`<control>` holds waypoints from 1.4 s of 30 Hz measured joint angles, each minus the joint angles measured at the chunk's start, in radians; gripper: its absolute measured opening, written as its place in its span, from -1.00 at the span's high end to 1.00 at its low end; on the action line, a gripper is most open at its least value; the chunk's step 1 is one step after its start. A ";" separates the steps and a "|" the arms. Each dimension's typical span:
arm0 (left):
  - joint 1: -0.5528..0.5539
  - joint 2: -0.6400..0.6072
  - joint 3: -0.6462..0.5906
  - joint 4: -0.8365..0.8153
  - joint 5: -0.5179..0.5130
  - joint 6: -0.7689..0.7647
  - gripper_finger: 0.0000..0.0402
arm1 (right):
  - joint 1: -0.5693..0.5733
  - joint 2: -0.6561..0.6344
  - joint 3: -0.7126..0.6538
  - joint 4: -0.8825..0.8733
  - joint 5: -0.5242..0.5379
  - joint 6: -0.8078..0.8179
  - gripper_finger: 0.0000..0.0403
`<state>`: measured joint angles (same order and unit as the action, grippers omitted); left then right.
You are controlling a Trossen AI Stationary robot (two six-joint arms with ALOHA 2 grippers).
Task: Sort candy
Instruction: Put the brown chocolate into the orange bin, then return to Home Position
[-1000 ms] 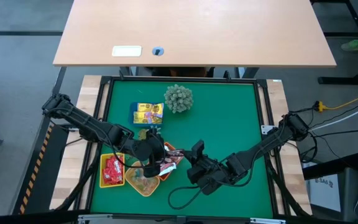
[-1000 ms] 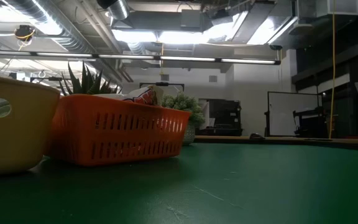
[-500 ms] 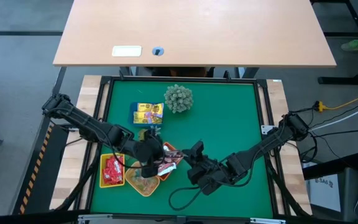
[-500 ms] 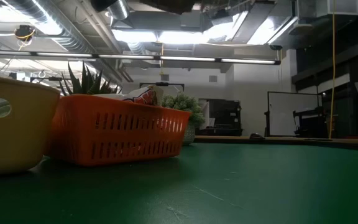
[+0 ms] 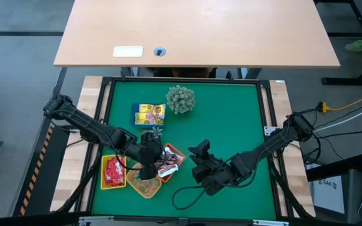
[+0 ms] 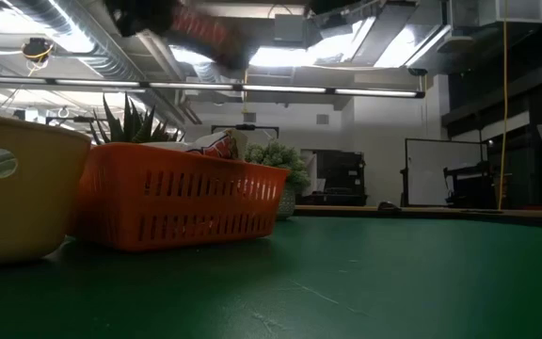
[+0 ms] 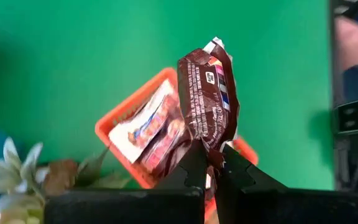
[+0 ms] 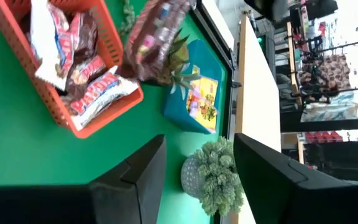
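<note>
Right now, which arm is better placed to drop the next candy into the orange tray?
Left. Its fingers are shut on a brown candy bar held directly above the orange tray. The right gripper is open and empty, beside the tray over the green mat.

**Camera positions**

High view: overhead, straight down on the whole table (image 5: 244, 125).
Low view: tabletop level, facing the room; orange tray (image 6: 177, 202) close, at 9 o'clock.
Left wrist view: close above that tray.
Right wrist view: low, across the mat; shares the tray.
</note>
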<state>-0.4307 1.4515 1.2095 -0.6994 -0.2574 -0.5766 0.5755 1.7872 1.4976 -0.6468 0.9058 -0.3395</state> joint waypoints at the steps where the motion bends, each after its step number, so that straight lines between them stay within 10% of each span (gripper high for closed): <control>1: -0.004 0.002 -0.013 -0.002 -0.002 -0.013 1.00 | 0.000 -0.003 0.000 -0.012 0.000 0.008 0.07; 11: -0.008 0.015 -0.100 0.013 -0.019 -0.096 0.95 | 0.000 -0.003 0.000 -0.020 -0.009 0.022 0.07; 25: -0.005 0.044 -0.100 0.044 -0.014 -0.095 0.39 | 0.000 -0.004 0.000 -0.036 -0.009 0.024 0.07; 42: 0.144 -0.136 -0.100 0.223 0.008 0.131 0.74 | -0.027 -0.031 0.171 -0.227 0.067 -0.035 0.56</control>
<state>-0.2864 1.3150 1.1099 -0.4762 -0.2493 -0.4456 0.5485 1.7564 1.6689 -0.8742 0.9728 -0.3746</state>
